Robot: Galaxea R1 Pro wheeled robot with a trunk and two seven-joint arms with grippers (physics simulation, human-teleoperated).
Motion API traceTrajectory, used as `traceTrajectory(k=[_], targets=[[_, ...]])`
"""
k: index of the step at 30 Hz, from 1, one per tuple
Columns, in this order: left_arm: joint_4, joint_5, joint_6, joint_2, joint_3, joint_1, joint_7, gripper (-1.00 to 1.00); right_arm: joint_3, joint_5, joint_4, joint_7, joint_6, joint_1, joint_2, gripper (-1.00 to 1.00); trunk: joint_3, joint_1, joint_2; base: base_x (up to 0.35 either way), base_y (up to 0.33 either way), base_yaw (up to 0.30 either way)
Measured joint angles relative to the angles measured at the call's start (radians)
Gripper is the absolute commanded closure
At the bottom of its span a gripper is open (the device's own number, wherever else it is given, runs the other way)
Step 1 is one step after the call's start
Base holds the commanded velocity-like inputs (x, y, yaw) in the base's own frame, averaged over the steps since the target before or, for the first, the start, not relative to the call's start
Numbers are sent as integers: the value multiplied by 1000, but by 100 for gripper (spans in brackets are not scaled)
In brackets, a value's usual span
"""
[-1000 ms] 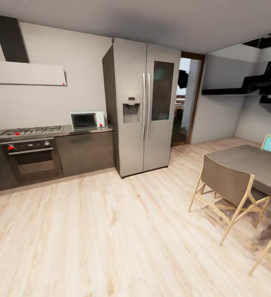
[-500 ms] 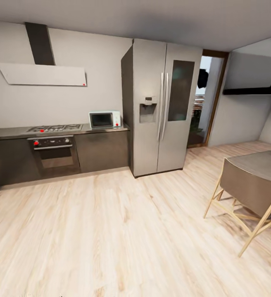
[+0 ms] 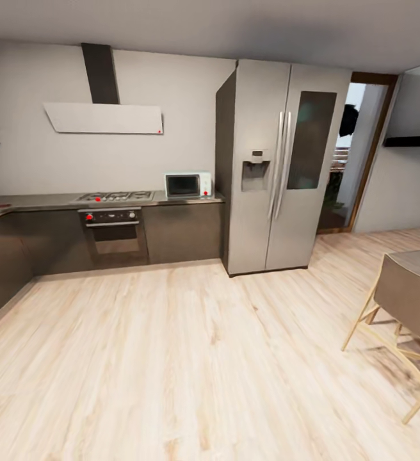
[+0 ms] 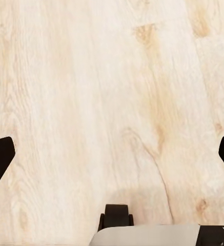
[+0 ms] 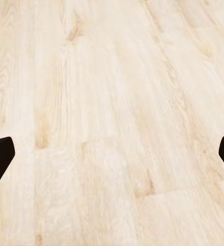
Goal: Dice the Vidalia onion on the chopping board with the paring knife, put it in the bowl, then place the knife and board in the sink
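Pale wood floor (image 3: 191,358) lies under both hands. The left gripper (image 4: 112,154) and the right gripper (image 5: 112,154) are spread wide and hold nothing. Farther off, the dark countertop (image 3: 50,202) runs along the wall, past the stove (image 3: 114,197), to the big grey fridge (image 3: 280,166). The sink may be around the left corner; I can't tell. Roll there slowly and steer clear of the chair (image 3: 405,301).
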Motion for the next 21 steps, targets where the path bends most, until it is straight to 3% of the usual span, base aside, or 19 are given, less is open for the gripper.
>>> traceTrajectory(k=[21], targets=[[30,0,0,-2,0,0,0,-100,-1,-1,8,0,0,0,0,-100,0,0,0,0,0,251]])
